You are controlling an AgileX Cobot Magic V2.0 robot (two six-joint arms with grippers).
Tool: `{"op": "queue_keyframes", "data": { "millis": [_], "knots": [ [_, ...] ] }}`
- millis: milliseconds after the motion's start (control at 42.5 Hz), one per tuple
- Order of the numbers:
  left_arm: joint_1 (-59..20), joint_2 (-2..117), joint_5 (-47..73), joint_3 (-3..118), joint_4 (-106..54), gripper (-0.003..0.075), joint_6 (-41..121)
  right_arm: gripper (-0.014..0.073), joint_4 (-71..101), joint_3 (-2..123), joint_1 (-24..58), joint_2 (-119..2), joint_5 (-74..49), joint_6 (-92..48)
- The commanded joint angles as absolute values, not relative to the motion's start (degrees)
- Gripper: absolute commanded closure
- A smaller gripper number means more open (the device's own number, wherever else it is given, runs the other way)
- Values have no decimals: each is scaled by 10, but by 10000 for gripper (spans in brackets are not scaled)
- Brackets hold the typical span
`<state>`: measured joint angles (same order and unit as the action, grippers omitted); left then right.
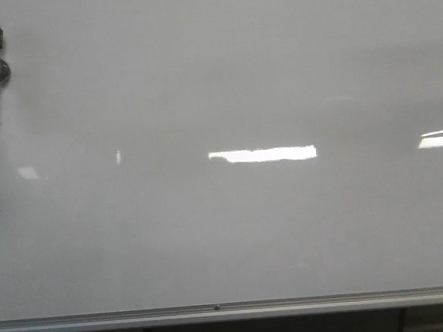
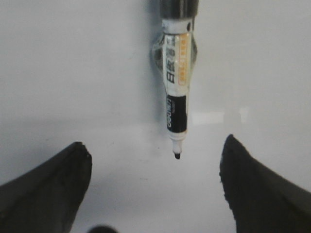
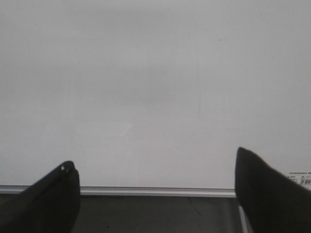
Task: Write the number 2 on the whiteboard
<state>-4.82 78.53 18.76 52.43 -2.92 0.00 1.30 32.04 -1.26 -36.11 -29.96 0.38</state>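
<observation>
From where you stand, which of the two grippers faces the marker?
The left gripper: the uncapped marker hangs tip-down on the whiteboard between its open fingers. The right gripper faces only bare board and the bottom rail.

Right gripper spread, whiteboard, rail

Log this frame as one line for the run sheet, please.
stage: pre-grasp | whiteboard: blank, no numeral | marker: on board, tip uncapped | left gripper: open, facing marker | right gripper: open, empty
</observation>
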Motion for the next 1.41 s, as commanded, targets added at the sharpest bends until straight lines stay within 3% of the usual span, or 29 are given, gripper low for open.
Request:
{"op": "queue_keyframes", "data": {
  "millis": [0, 212, 588, 1081, 1387],
  "knots": [
    [-49, 800, 127, 556, -36, 196, -8, -68, 11, 334, -13, -366, -253, -3],
    [-49, 853, 96, 584, -36, 210, -8, -68, 11, 334, -13, -366, -253, -3],
    [-66, 896, 73, 600, -34, 351, -7, -68, 11, 334, -13, -366, -252, -3],
    [-66, 884, 132, 602, -34, 734, 13, -68, 11, 334, -13, -366, -252, -3],
    [-70, 792, 330, 612, -33, 739, 113, -68, 47, 386, -8, -386, -337, -19]
  ]
}}
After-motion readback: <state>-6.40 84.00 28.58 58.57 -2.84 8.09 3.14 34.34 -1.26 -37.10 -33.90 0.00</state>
